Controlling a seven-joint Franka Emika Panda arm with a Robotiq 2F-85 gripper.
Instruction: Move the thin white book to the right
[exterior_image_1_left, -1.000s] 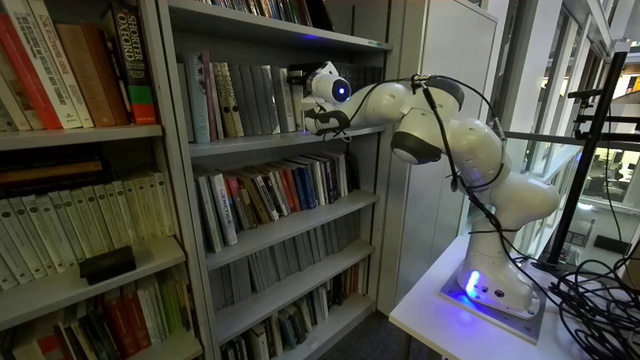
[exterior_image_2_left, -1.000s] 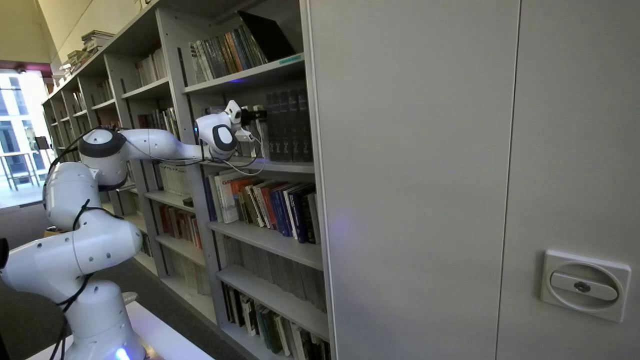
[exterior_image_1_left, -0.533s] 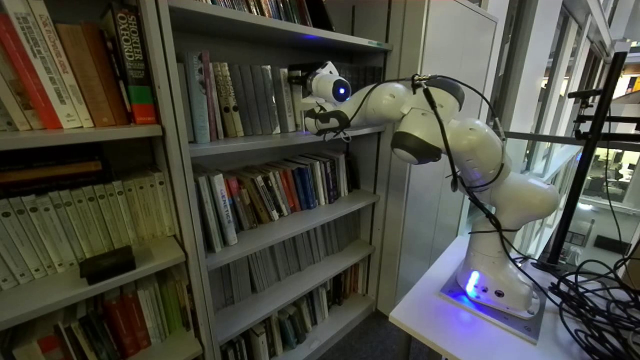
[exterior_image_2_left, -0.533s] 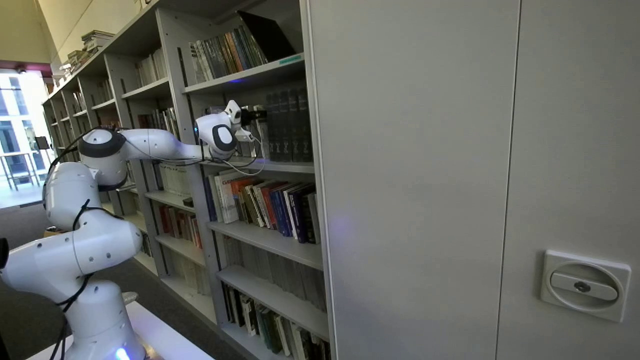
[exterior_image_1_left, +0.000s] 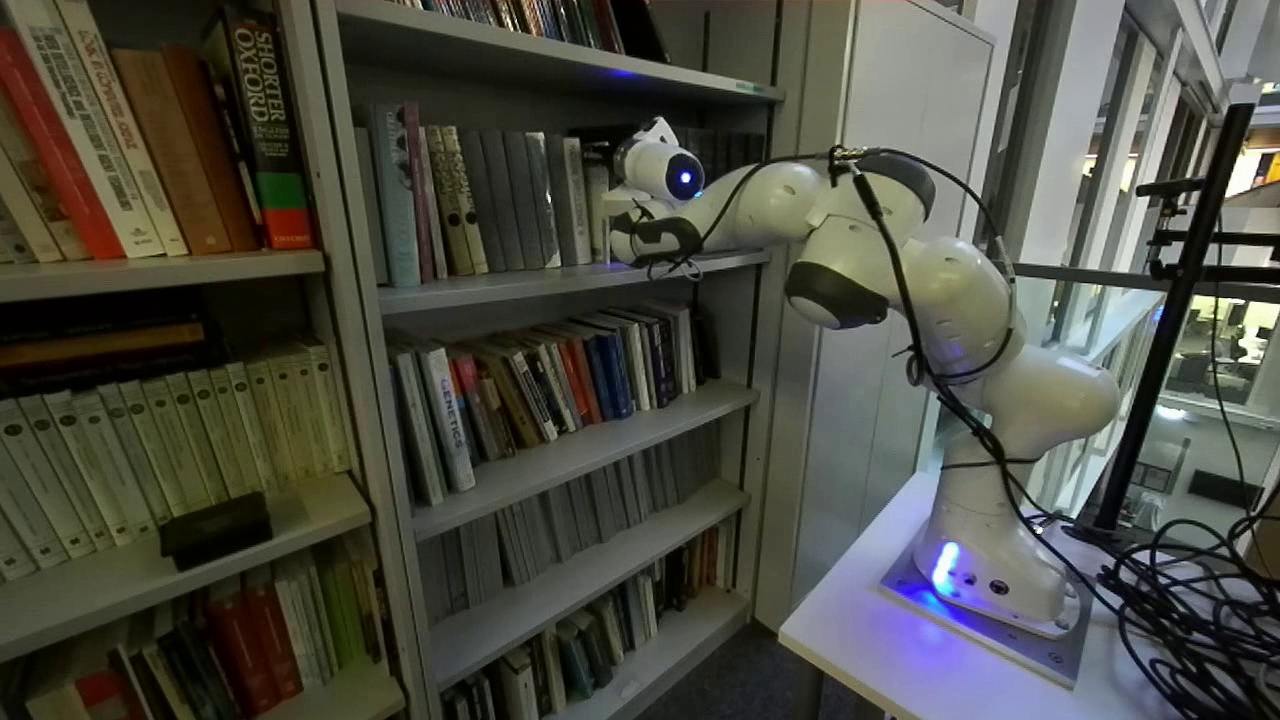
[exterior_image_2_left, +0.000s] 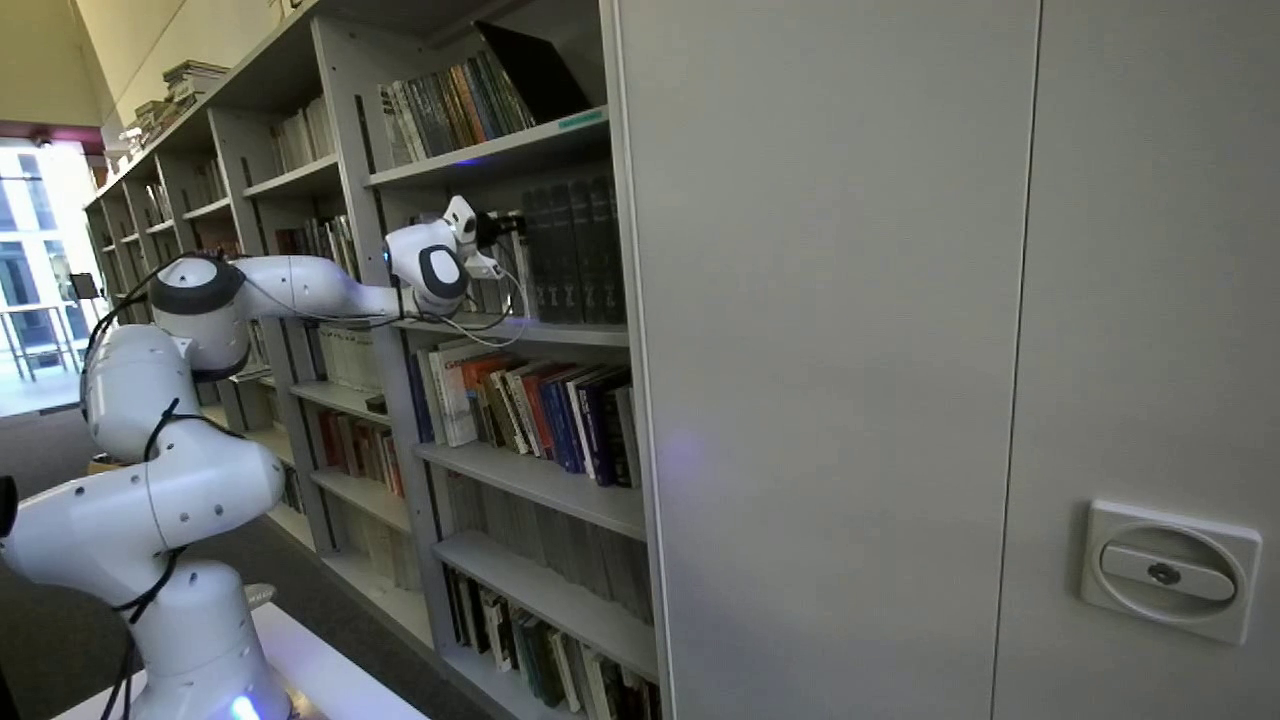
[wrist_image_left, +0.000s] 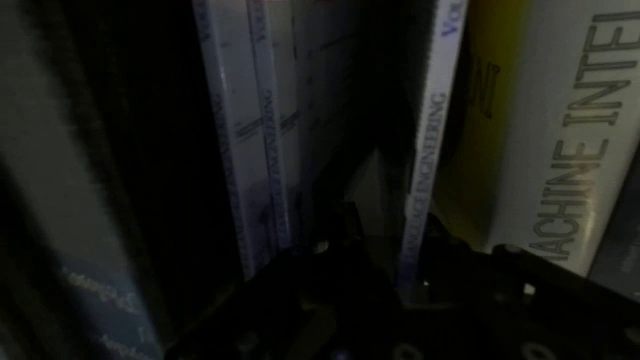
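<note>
- Grey metal shelving (exterior_image_1_left: 350, 250) lines the room, a jointed white robot arm (exterior_image_2_left: 300, 285) reaching into it.
- Landmark: a thick, glossy yellow-and-white book (wrist_image_left: 542, 135) lettered "MACHINE INTE".
- Just beside the landmark stands the thin white book (wrist_image_left: 428, 145) with "LANGUAGE ENGINEERING" on its spine.
- Around that spine, the black two-fingered gripper (wrist_image_left: 390, 220) has its jaws part-way together, one finger between spine and landmark; too dark to tell whether they pinch it.
- Just changed: both exterior views show the arm raised slightly.
- Likely meaning: grasping is in hand; the rightward shift seems not yet done.
</note>
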